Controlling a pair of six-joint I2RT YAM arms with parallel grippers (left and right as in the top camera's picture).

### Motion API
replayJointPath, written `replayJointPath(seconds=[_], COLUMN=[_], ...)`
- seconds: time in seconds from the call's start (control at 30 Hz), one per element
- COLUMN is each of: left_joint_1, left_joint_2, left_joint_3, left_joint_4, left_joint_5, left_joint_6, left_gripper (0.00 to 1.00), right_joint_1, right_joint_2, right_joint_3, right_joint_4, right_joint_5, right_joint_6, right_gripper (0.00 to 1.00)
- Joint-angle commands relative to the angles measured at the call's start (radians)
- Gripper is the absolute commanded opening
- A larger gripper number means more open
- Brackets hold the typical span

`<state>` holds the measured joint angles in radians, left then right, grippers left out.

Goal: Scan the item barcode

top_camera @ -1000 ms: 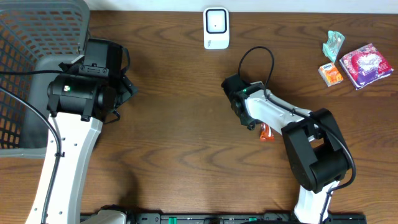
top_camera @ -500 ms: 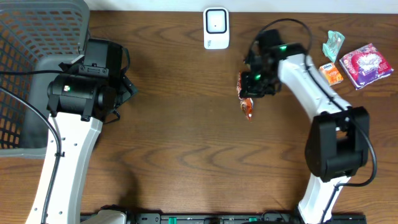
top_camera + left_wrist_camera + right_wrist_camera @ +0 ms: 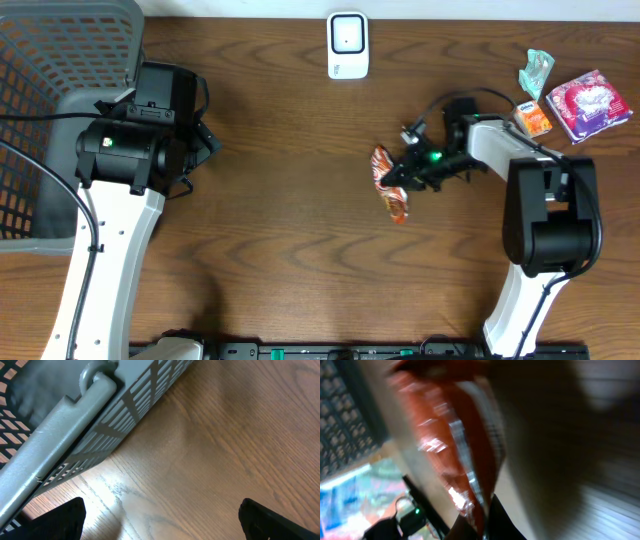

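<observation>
Looks a light, crinkly, slippery packet (image 3: 388, 192), clenched in right tool (image 3: 404, 178) over mid bench (image 3: 280, 250), near scanner (image 3: 347, 45); best pinched by sealed edge; left tool (image 3: 160, 522) gaping, empty.

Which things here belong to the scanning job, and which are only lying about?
For the job: orange snack packet, right claw shut on it, white scanner.
Lying about: grey basket, teal packet, small orange box, pink package.
</observation>
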<state>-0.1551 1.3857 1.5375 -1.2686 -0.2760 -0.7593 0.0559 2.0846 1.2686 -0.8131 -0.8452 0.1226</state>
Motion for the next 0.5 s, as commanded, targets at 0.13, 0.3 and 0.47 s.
replayJointPath(seconds=[0.13, 0.3, 0.47], left_joint_1=[0.003, 0.003, 0.003], left_joint_2=[-0.007, -0.007, -0.007], left_joint_3=[0.003, 0.003, 0.003], left_joint_4=[-0.004, -0.004, -0.004], left_joint_5=[-0.021, -0.021, -0.021], left_joint_6=[-0.005, -0.005, -0.005], left_gripper=[0.98, 0.98, 0.98], right_joint_1=[-0.095, -0.084, -0.041], right_joint_2=[-0.01, -0.01, -0.011], right_joint_3=[0.095, 0.276, 0.418], right_joint_4=[-0.196, -0.386, -0.485], right_joint_5=[0.426, 0.511, 0.513], right_joint_6=[-0.001, -0.015, -0.072], right_gripper=[0.64, 0.66, 0.73])
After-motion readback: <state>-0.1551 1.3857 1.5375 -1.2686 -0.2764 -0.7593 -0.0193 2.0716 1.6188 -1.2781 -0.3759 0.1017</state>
